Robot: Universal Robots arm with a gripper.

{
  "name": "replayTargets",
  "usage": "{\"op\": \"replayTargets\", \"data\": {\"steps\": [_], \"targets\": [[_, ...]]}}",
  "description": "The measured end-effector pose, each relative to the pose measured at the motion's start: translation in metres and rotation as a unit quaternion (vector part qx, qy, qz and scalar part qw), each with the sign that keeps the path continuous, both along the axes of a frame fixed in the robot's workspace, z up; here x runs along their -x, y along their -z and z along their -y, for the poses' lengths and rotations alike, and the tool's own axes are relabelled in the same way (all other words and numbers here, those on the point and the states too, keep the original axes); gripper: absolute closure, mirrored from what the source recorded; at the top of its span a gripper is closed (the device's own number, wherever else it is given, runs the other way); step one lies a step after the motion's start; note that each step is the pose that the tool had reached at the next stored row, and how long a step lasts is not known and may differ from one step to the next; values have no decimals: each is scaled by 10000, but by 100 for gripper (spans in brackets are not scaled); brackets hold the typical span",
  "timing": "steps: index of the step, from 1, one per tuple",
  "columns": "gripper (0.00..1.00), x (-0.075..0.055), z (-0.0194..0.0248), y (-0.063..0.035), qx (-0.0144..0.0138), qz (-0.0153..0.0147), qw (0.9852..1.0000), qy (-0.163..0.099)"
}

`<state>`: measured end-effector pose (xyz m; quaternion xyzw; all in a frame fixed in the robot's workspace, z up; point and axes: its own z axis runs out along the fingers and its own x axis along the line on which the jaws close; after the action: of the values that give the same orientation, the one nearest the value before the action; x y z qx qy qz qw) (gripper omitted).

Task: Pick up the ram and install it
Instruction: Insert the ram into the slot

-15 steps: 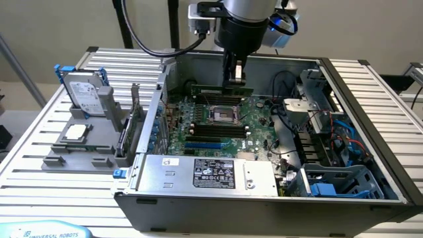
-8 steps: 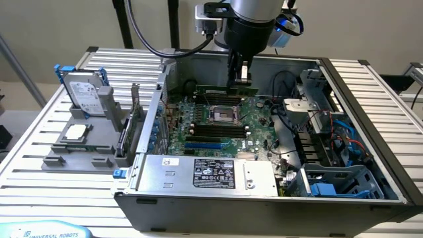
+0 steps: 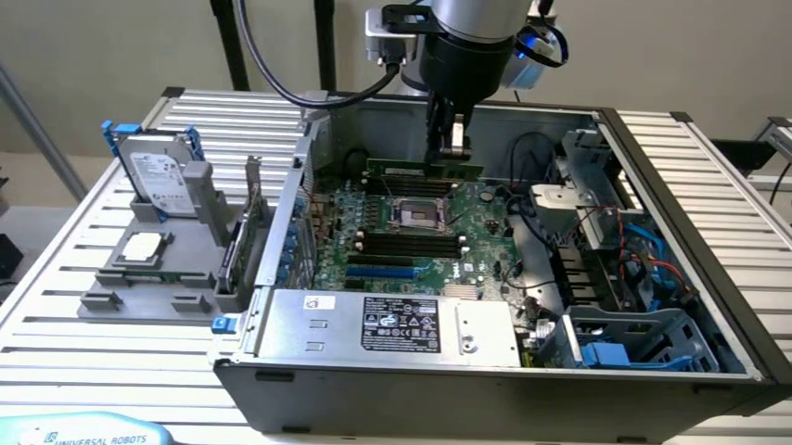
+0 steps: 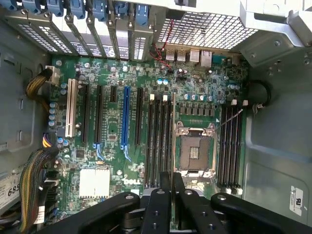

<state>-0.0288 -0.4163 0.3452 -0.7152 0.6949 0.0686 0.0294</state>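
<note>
The exterior view stands back and high, slanting down on the open case (image 3: 371,394) and the surface (image 3: 711,176) around it. The wrist view looks straight down past the hand (image 4: 171,180), close above the motherboard (image 4: 195,83), which both share.

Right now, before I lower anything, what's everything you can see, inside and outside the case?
case: one, grey, open, on slatted table
motherboard: one, green, inside the case
CPU socket: one, silver, mid-board
power supply: one, silver, case's near end
hard drive: one, silver with blue rails, upright in grey fixture, exterior view's left
ram: one, dark green, held over the motherboard
arm: one, silver-grey, above the case
jaws: one pair, black, shut on the ram
</note>
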Motion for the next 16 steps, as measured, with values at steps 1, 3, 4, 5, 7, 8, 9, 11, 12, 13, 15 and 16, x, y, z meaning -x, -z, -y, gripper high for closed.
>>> {"op": "replayTargets", "data": {"steps": [1, 3, 4, 5, 7, 8, 9, 11, 12, 13, 15, 16], "targets": [[87, 0, 0, 0, 0, 0, 10000, 0], [87, 0, 0, 0, 0, 0, 10000, 0], [87, 0, 0, 0, 0, 0, 10000, 0], [87, 0, 0, 0, 0, 0, 10000, 0], [87, 2, 0, 10, 0, 0, 10000, 2], [87, 4, 0, 25, 1, 0, 10000, 8], [87, 8, 0, 42, 2, 0, 10000, 17], [87, 19, -1, 80, 10, 2, 10000, 31], [87, 25, -2, 97, 19, 4, 10000, 35], [87, 31, -3, 113, 31, 6, 10000, 38], [87, 38, -4, 143, 62, 11, 10000, 40], [87, 40, -5, 157, 80, 13, 10000, 40]]}}
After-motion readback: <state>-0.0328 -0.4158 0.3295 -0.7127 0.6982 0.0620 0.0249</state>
